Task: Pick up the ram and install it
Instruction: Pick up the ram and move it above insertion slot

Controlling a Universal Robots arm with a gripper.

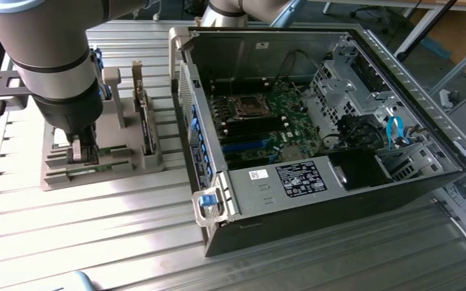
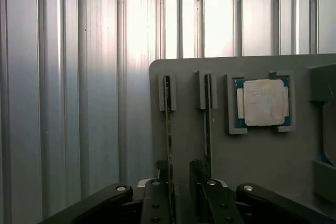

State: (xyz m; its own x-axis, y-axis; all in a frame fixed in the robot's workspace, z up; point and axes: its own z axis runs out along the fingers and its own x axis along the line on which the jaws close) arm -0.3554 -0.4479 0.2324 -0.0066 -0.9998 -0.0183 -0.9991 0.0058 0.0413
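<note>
Fingers (image 2: 157, 205) sit closest, black, part open with a small gap between them, pinching nothing. They hang low over the middle of two thin green sticks standing on edge in slots of the grey holder (image 2: 252, 156): the ram (image 2: 168, 121) and a second stick (image 2: 208, 121) just beside it. Can't tell which stick lines up with the gap; each seems to run under a finger. Square silver processor chip (image 2: 265, 102) lies in its own pocket on the same holder, apart from both sticks. Holder rests on the ribbed metal surface (image 2: 68, 103).

Step in hand, as I judge it: lining up for the grasp. To do it well, centre one stick in the gap, keep the finger faces parallel to the board's flat sides, and avoid snagging the neighbour stick or the slot posts.

Arm pose: the gripper (image 1: 82, 159) points straight down at the holder on the exterior view's left, thick grey arm link above it, wrist vertical. Open computer case (image 1: 216, 182) lies on the exterior view's right, well apart from the gripper, motherboard (image 1: 273, 115) exposed inside.
</note>
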